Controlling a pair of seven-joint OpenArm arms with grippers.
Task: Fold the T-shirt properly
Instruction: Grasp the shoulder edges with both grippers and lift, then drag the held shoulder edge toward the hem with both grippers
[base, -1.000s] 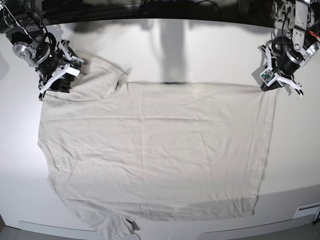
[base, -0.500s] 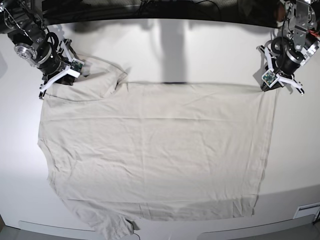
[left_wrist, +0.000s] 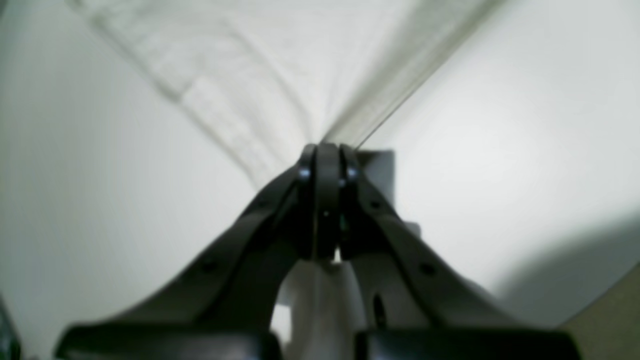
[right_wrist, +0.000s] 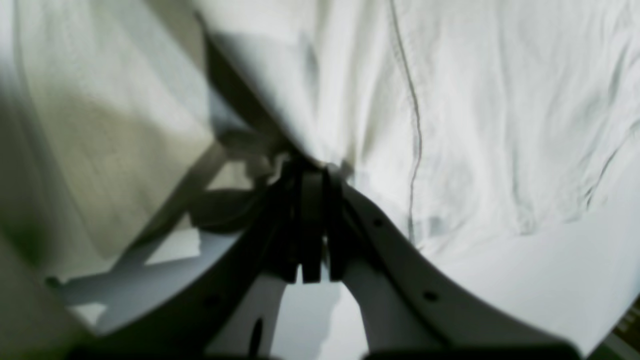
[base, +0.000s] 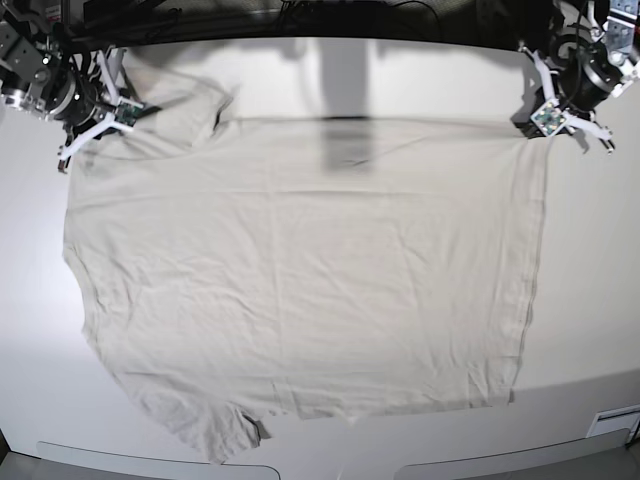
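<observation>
Right end effector (base: 88, 128) now clamped on T-shirt (base: 300, 270) | left end effector (base: 545, 118) pinching hem corner | both dragging far edge up the counter (base: 590, 300) | cloth tauter, fold starting.

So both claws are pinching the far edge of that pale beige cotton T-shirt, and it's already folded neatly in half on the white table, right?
Not quite. The pale beige cotton T-shirt is not folded: the base view shows it spread flat in a single layer on the white table. The rest holds: the left gripper and right gripper each pinch its far edge.
</observation>
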